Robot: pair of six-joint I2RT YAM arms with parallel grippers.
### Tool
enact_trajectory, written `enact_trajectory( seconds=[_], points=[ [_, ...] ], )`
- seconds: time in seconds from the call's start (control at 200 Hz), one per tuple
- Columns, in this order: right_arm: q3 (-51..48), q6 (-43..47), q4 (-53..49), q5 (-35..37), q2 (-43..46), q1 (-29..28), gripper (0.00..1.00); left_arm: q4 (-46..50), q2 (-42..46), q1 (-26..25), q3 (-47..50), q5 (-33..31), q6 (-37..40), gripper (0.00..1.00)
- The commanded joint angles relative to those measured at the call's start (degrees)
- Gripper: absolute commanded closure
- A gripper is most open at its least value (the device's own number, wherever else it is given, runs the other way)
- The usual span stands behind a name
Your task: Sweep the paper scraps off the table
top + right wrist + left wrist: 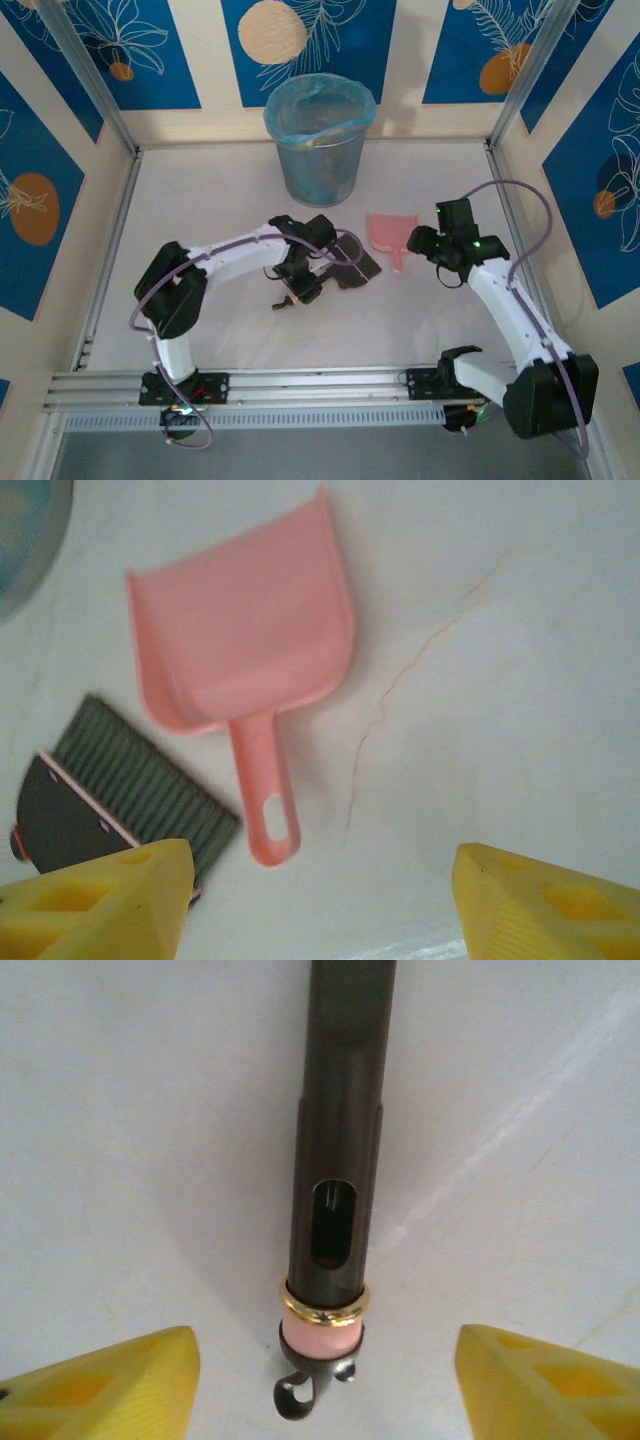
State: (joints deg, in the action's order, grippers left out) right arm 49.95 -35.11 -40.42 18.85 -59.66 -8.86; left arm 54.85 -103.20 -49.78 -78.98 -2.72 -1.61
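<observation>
Left end effector (325,1380) released, straddling brush handle (335,1160), axis running straight ahead, at bench (200,190) middle; right end effector (320,900) released, dustpan (250,630) ahead-left, handle pointing back; scraps too small to tell

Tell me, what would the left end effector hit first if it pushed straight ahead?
Probably the dark brush handle, which lies centred between its open fingers, with the table just beneath.

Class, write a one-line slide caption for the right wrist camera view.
Open right gripper above a pink dustpan lying beside a dark-bristled brush on the white table.
</observation>
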Motion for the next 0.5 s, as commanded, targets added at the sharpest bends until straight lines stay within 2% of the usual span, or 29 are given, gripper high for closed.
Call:
enact_trajectory(
  seconds=[0.0,0.05,0.135,0.225,0.32,0.41,0.495],
  points=[
    [-3.1,-3.8,0.4,5.4,5.7,2.3,0.28,-2.8,8.5,-0.1,-2.4,-2.1,-3.1,0.23],
    [-5.0,-4.2,2.3,7.4,8.6,3.1,0.23,-5.6,11.7,-0.1,-1.2,-6.4,-4.9,0.13],
    [-9.5,-4.2,8.1,11.9,13.2,3.5,0.0,-10.2,17.5,0.1,2.2,-15.8,-6.8,0.0],
    [-14.3,-3.1,14.0,14.8,17.4,3.5,0.01,-15.0,23.4,1.1,6.6,-24.1,-8.0,0.0],
    [-17.8,-0.6,18.0,16.6,19.9,3.6,0.01,-19.8,29.3,3.6,11.8,-29.2,-10.9,0.0],
    [-19.0,-1.6,17.8,21.4,19.5,3.6,0.01,-23.4,34.5,7.7,16.6,-29.5,-13.5,0.0],
    [-19.9,-0.5,18.7,23.3,18.2,3.6,0.01,-27.1,39.0,13.1,21.0,-26.9,-15.5,0.0]
  ],
)
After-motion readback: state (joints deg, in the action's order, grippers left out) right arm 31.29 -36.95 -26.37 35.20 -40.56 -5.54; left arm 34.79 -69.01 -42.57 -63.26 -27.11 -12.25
